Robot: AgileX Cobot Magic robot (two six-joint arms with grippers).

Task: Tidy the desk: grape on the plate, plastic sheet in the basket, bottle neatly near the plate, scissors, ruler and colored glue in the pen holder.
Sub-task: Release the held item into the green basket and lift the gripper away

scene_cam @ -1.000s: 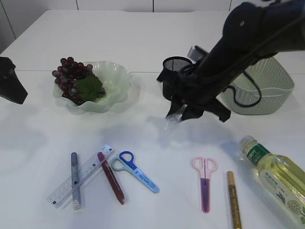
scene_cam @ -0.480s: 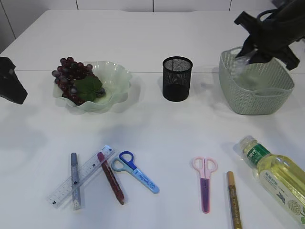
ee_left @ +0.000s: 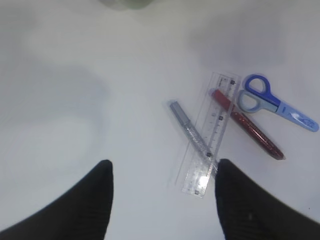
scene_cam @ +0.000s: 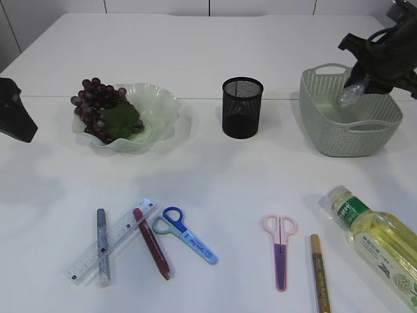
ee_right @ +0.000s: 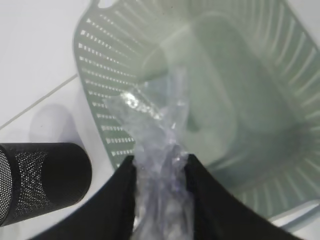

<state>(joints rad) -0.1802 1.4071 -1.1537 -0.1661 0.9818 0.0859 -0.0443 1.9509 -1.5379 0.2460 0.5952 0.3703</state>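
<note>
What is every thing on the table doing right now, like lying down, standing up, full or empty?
Grapes: on the plate.
Plastic sheet: pinched in the right claw, above the basket.
Pen holder: upright.
Bottle: lying on its side.
Blue scissors, pink scissors: flat, blades closed.
Ruler: flat, crossing a silver glue pen.
Left claw: open, holding nothing.

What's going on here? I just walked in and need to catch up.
A two-armed robot is tidying a desk. Its right tool holds the crumpled plastic sheet over the basket, not yet dropped. The left tool hovers open above the ruler. The grapes sit on the plate; both pairs of scissors, glue pens and bottle lie on the table, and the pen holder looks empty.
</note>
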